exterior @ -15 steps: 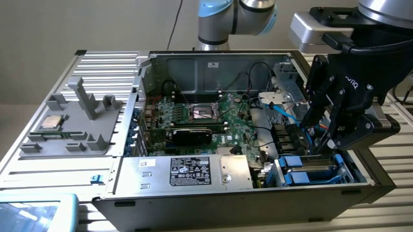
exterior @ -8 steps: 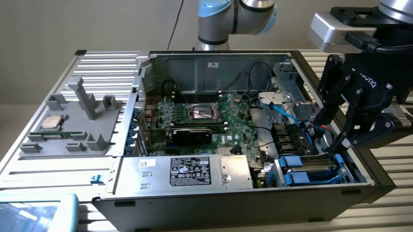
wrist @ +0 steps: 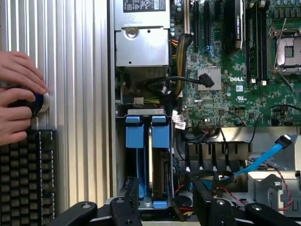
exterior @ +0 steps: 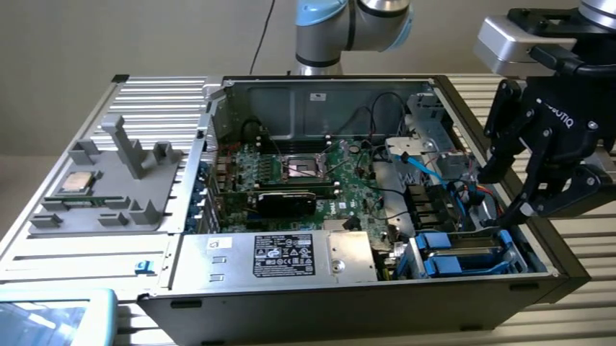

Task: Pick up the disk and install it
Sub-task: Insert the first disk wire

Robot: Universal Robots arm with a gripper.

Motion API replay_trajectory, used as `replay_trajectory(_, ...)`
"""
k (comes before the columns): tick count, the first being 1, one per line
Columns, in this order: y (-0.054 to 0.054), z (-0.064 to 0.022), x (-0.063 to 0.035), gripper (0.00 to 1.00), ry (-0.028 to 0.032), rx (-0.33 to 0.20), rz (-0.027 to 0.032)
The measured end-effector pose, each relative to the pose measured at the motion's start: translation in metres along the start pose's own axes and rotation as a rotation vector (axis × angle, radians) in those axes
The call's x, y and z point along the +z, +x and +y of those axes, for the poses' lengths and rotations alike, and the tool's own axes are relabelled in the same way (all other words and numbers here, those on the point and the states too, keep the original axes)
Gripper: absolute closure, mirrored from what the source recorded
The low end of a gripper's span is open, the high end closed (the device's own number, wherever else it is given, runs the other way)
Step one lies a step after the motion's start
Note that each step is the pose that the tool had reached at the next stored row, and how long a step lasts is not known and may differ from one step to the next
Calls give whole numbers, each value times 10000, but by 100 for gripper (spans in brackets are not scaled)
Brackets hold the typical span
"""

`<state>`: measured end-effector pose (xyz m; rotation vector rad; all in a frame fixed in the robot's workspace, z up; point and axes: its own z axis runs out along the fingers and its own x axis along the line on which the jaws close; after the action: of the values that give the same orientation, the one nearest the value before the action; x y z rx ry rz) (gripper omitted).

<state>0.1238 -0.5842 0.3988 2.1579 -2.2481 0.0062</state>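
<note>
Arm [exterior: 327, 29] overhead, black pincer [exterior: 500, 196] on the exterior view's right, downward, jaws wide apart

Even, diffuse, moderately bright light

The disk [wrist: 160, 139] showed bright blue; the motherboard [wrist: 225, 70] was green; the power supply [wrist: 141, 44] silver (black, white-printed label).

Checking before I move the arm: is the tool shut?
No, the tool has its fingers wide apart over the drive bay.
</note>
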Motion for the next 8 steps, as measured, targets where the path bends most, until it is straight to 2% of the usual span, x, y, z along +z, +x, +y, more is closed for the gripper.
replay_trajectory(8,-96,-172,62,42,-1,59,0)
